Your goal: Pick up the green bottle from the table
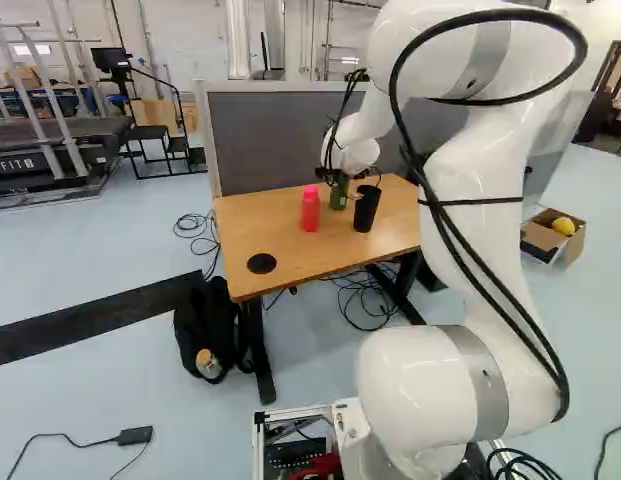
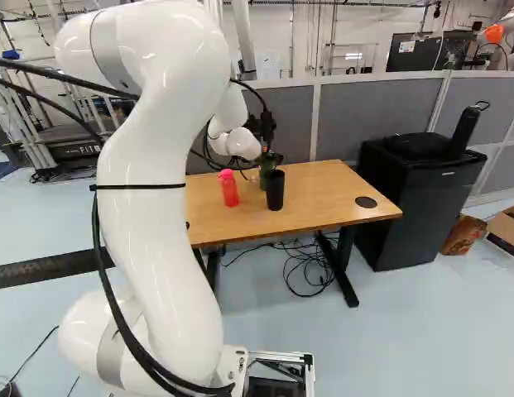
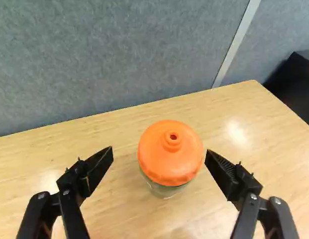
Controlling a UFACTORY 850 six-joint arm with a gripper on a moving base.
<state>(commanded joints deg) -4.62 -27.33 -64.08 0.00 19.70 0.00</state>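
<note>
Gripper point(image 3: 159, 155): wide open, nothing held
Green bottle point(image 1: 338, 194): ahead, between finger lines
Bottle axis: apparently upright, partly hidden
Move required: advance astride cap point(image 3: 170, 153), close

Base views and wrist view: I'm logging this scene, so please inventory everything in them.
green bottle: one, green, orange cap, on table
squat bottle: one, pinkish red, on table
tumbler: one, black, on table
table: one, wood-coloured, ahead
grommets: two, black, in tabletop
partition: one run, grey, behind table
backpack: one, black, floor
mini fridge: one, black, right of table
cardboard boxes: several, brown, floor
cables: several, black, floor
floor strip: one, black
treadmill: one, black, background
another robot: partly visible, white, background
arm: one, white
gripper: one, black, open around cap
</note>
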